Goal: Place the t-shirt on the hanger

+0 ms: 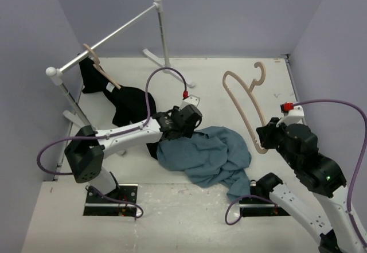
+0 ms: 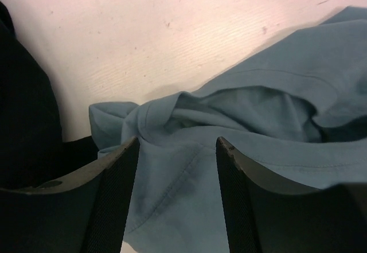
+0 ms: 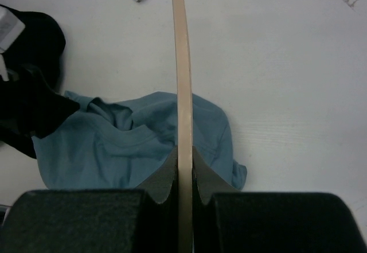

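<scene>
The blue-teal t-shirt lies crumpled on the table in the middle. My left gripper is at its left edge, open, with the shirt's cloth between and just past the fingers. My right gripper is shut on the lower end of the pale tan hanger and holds it up above the table, right of the shirt, hook pointing to the back. In the right wrist view the hanger's bar runs straight up from the closed jaws, with the shirt below.
A black garment hangs from another tan hanger on a white rail at the back left and drapes onto the table beside my left arm. The rack's white feet stand at the back and the left. Grey walls enclose the table.
</scene>
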